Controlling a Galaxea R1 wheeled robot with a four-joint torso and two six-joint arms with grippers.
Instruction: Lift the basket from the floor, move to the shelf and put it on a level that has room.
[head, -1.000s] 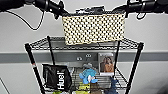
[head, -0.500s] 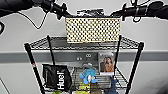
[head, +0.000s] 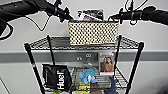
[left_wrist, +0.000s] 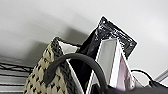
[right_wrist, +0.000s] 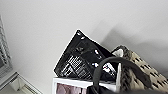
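Sitting crosswise on the shelf's (head: 135, 62) top level (head: 42, 43), the basket (head: 93, 33) runs its long side along the white wall (head: 22, 32). Chequered cream weave, dark rim, looped handles (left_wrist: 72, 65). Both arms reach its ends; whether their jaws grip, I cannot tell.

A black "Huel" bag (head: 58, 78) is seen low in the head view. To its right, a blue fan-shaped object (head: 88, 75) is placed, with yellow-green items (head: 83, 87) just beneath it. Further right of the bag and higher, a framed photo of two people (head: 106, 63) stands upright. Well above the bag, a glossy black pouch (left_wrist: 110, 35) and a white box (left_wrist: 108, 62) stick up side by side before a pale wall (head: 155, 42).
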